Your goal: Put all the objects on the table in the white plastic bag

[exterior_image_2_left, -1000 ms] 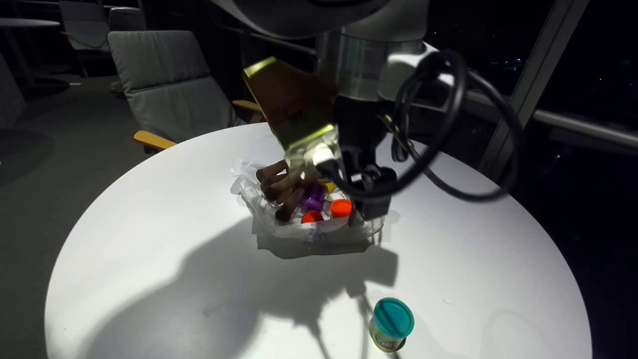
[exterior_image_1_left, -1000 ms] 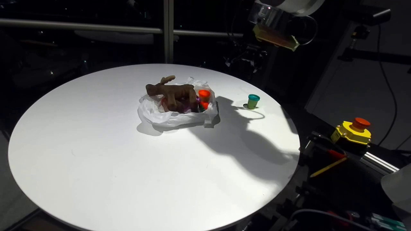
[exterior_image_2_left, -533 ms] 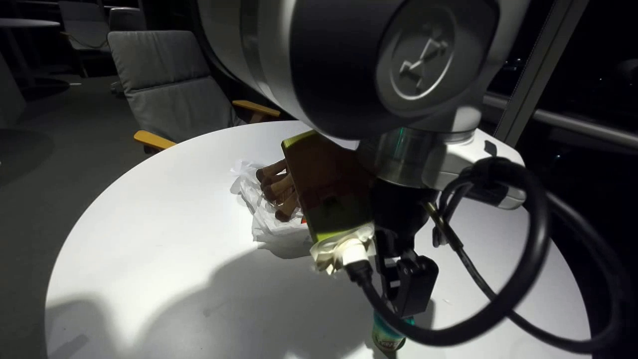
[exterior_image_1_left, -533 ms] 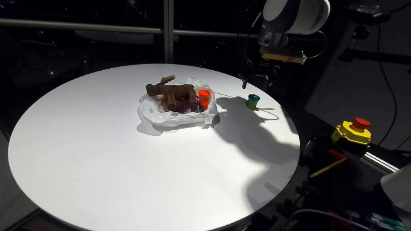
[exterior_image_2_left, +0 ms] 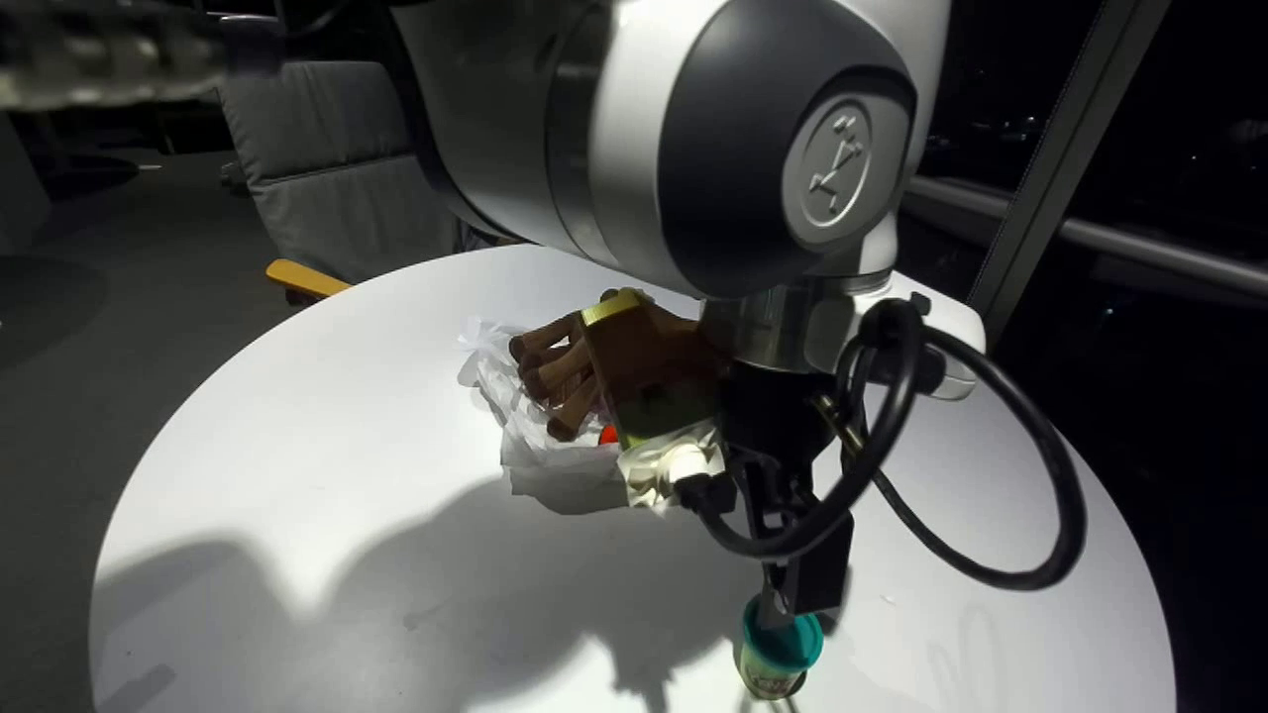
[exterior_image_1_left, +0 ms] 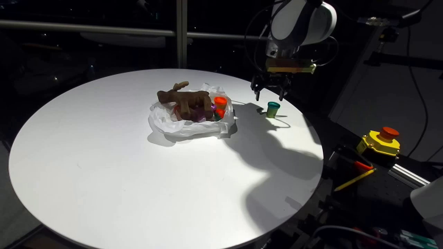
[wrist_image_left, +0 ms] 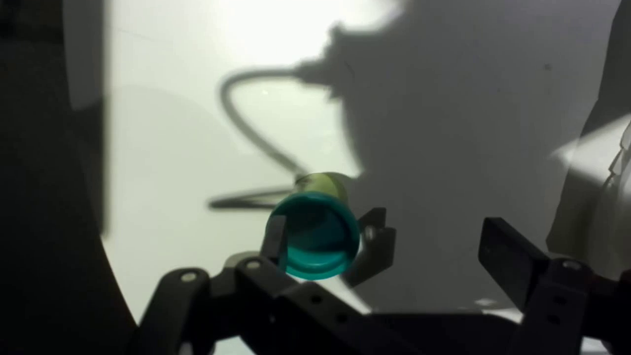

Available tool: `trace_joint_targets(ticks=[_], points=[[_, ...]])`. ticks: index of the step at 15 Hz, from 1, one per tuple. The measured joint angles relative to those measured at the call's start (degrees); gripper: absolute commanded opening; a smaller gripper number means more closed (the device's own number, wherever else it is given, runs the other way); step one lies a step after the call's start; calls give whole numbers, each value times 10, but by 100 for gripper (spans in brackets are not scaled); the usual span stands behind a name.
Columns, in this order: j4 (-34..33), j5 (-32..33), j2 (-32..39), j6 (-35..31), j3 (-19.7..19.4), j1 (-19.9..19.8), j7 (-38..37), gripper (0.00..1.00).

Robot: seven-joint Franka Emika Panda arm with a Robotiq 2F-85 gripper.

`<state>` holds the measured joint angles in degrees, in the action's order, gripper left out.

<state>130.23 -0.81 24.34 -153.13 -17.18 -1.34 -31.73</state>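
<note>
A small jar (exterior_image_1_left: 272,110) with a teal lid and a green body stands upright on the round white table (exterior_image_1_left: 138,173). Just above it hangs my gripper (exterior_image_1_left: 269,98), its fingers wide apart with nothing held. In the wrist view the jar's teal lid (wrist_image_left: 323,231) lies by the left finger, which overlaps its edge; the right finger (wrist_image_left: 512,261) is well off to the side. The white plastic bag (exterior_image_1_left: 183,128) lies spread on the table. In it rest a brown plush animal (exterior_image_1_left: 192,99), an orange-topped tub (exterior_image_1_left: 220,102), a red piece (exterior_image_1_left: 220,112) and something purple (exterior_image_1_left: 200,114).
Beyond the table edge sit a yellow box with a red button (exterior_image_1_left: 380,142) and a yellow pencil (exterior_image_1_left: 355,180). A grey chair (exterior_image_2_left: 327,168) stands behind the table. A black cable loop (exterior_image_2_left: 1070,515) hangs from the arm. Bag plastic (wrist_image_left: 609,212) shows at the wrist view's right edge.
The gripper has come down to over the teal-lidded jar, and turned so both fingers show. Jar, bag and its contents have stayed put.
</note>
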Motion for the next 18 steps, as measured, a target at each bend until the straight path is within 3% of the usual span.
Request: trace_joint_targets(ticks=[14,15,16,18], points=[[-25,6,45,39,-21,8,-44,100],[-27,6,48,39,-21,7,-45,76],[-31,6,50,39,-21,6,-46,74],[-39,6,53,39,-21,2,-47,58]])
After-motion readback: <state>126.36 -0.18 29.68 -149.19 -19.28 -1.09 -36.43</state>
